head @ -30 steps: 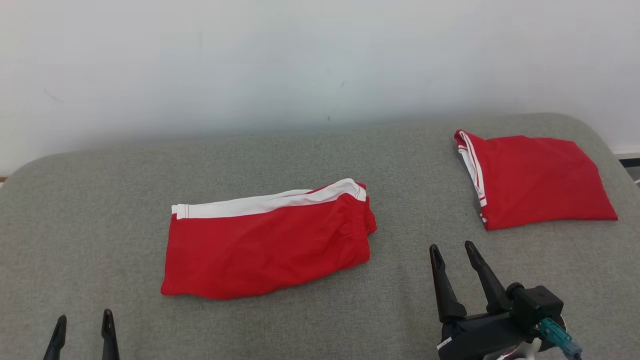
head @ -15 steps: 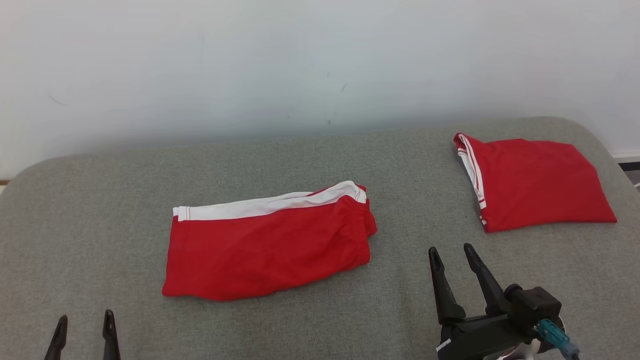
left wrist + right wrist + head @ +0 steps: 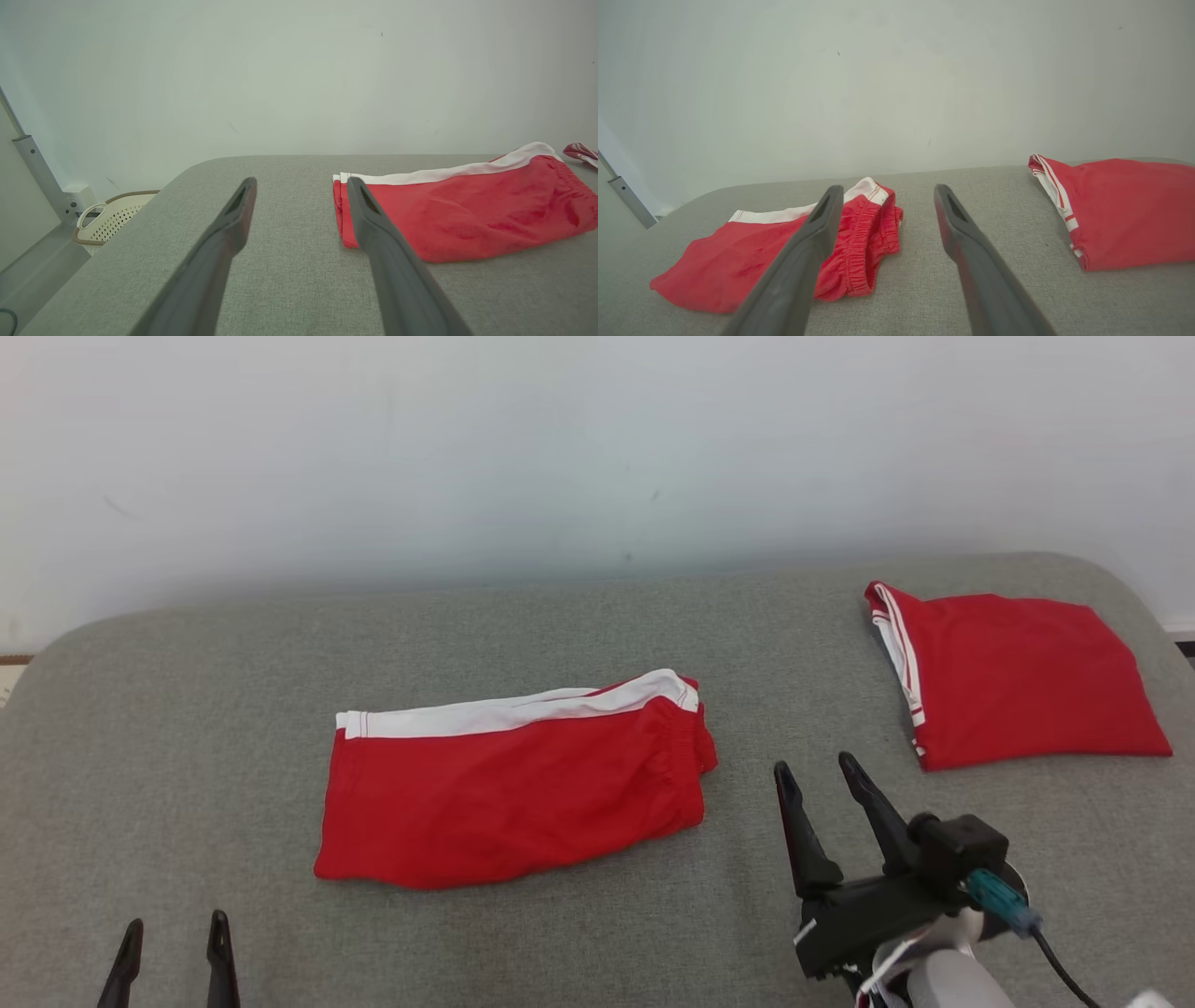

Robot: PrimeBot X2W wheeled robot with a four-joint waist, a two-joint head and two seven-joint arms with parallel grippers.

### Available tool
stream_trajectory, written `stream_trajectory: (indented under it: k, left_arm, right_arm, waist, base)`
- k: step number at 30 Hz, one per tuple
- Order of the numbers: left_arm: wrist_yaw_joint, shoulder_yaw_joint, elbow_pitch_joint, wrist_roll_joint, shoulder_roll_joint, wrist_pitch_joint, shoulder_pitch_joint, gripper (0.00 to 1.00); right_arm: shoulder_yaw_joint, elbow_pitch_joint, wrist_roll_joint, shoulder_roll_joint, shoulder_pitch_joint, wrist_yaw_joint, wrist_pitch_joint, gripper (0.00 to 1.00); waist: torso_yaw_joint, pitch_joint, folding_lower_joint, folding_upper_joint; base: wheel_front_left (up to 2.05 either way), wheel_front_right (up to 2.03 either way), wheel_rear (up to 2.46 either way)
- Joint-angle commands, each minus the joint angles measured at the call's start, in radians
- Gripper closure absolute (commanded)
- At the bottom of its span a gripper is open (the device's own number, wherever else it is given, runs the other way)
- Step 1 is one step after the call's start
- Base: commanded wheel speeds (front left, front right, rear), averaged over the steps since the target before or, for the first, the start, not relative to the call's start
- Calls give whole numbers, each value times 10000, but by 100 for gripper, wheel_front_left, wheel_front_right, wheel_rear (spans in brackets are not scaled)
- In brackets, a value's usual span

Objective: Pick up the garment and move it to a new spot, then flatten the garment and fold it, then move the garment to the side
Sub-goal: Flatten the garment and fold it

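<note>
Two red garments lie on one grey fabric-covered padded table (image 3: pixel 187 709) with rounded corners, set against a plain white wall (image 3: pixel 560 448). In the left wrist view, past the table's left edge, one cream perforated basket with a brown rim (image 3: pixel 112 217) sits low beside a grey metal upright (image 3: pixel 35 168).

The second garment, a folded red piece with white-and-red striped trim on its left side (image 3: pixel 1018 681), rests by the far right corner, well apart from the other.

The folded red shorts with a white band (image 3: pixel 513 793) lie near the middle of the table. They form a rough rectangle with the white band along the far edge and the gathered elastic waistband at the right end. The cloth lies flat in stacked layers, lightly rumpled at the waistband.

Two grippers are in view. The left gripper (image 3: pixel 177 922) is at the near edge toward the left corner, its fingers spread and empty. The right gripper (image 3: pixel 814 763) is over bare grey fabric just right of the waistband end, between the two garments, fingers parted, touching no cloth. A teal plug (image 3: pixel 994 896) sits on its wrist.
</note>
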Motion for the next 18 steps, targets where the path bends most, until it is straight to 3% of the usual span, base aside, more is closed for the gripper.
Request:
stream_trajectory:
  k: [1,18]
  left_arm:
    - [-31,-30,35,72,-34,-34,-100,0]
    - [-293,-611,159,137,-282,-34,-951,0]
  right_arm:
    - [83,341,-11,24,-384,0,19,0]
    - [21,5459,133,261,-4303,0,-67,0]
  waist:
    - [106,59,-1,0]
    - [1315,1199,-1,0]
  base:
    - [0,0,0]
    - [0,0,0]
